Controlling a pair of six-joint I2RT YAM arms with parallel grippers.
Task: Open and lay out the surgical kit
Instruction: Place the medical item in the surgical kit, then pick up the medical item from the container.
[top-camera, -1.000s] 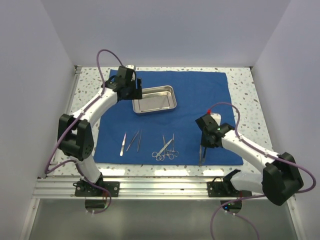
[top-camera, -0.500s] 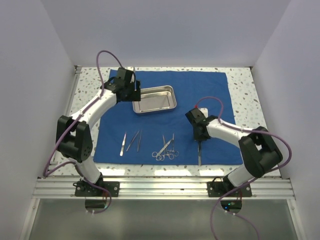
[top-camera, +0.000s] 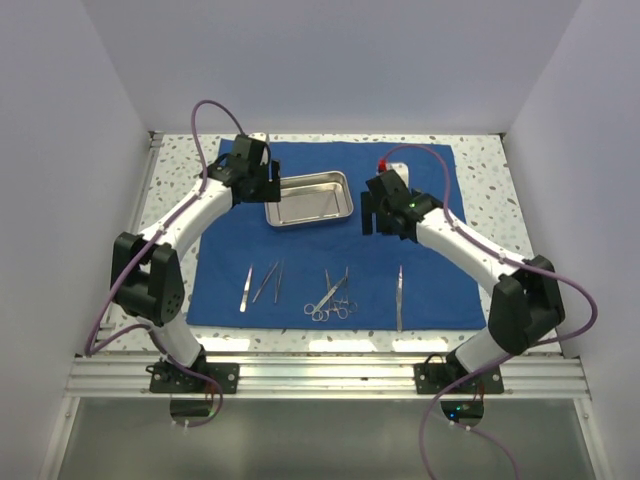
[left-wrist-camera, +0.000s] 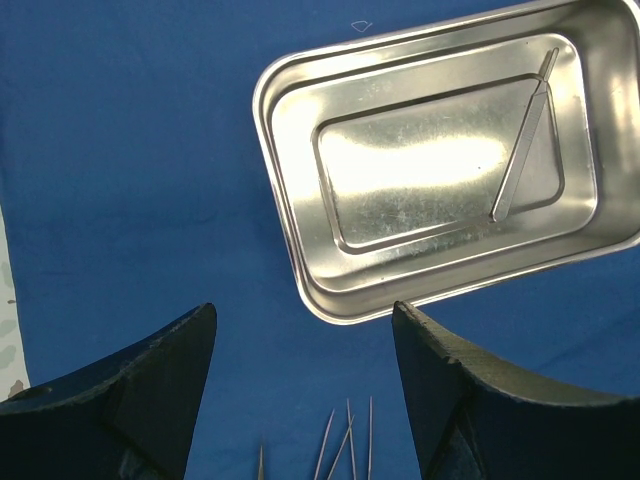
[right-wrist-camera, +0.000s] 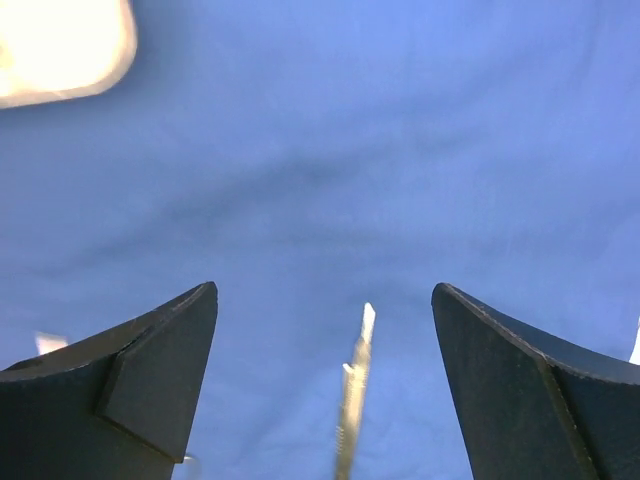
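Over blue cloth (top-camera: 420, 170), left gripper (left-wrist-camera: 302, 312) and right gripper (right-wrist-camera: 322, 290) gape empty; the tray (left-wrist-camera: 290, 200) holds a lone slim tool (left-wrist-camera: 522, 140), lying far-to-near, seemingly nearer the right one.

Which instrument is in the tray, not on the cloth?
The slim silver tool lying diagonally in the tray; the others lie in a row on the cloth.

Cloth wrap (top-camera: 330, 250): royal-blue woven fabric, matt, with soft creases.
Tray (left-wrist-camera: 295, 200): polished steel, bright glare, fine scuffs across the floor.
Tweezers (top-camera: 246, 287) and clamps (top-camera: 330, 298): bare silver metal, shiny.
Table (top-camera: 490, 170): hard, speckled, stone-like surface.
Fingers (left-wrist-camera: 150, 390) of left gripper (left-wrist-camera: 302, 312): matt black, faintly grainy plastic.
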